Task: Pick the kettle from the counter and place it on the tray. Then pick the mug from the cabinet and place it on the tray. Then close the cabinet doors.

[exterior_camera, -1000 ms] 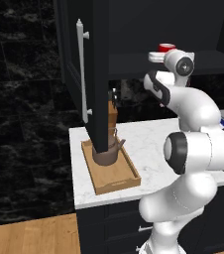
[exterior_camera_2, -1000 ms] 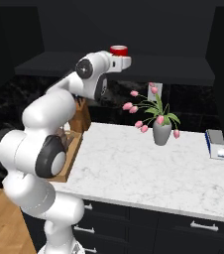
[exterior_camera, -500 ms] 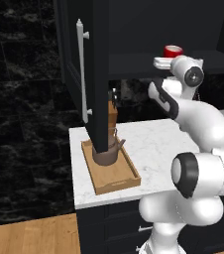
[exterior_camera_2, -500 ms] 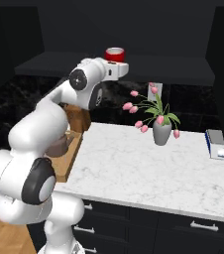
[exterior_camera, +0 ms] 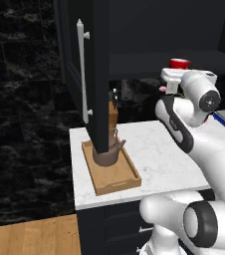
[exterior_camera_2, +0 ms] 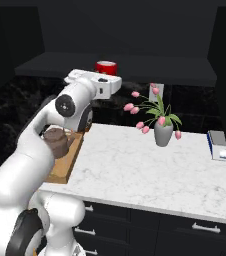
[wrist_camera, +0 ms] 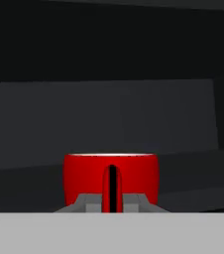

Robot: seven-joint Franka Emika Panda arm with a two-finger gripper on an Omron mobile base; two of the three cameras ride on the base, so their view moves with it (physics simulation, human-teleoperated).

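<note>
Hand view puts the red mug [wrist_camera: 111,181] in the gripper's fingers as the hand [wrist_camera: 112,202] carries it out of the cabinet, its opening hidden, while the kettle [exterior_camera: 106,152] already sits on the tray [exterior_camera: 115,175].

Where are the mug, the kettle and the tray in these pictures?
mug [wrist_camera: 134,178]: hand view, red outer wall beside its handle.
kettle [exterior_camera_2: 57,142]: right base view, round brown body.
tray [exterior_camera: 115,177]: left base view, bare wooden floor in front of the kettle.

Base views flanking; hand view shelf-close
</note>
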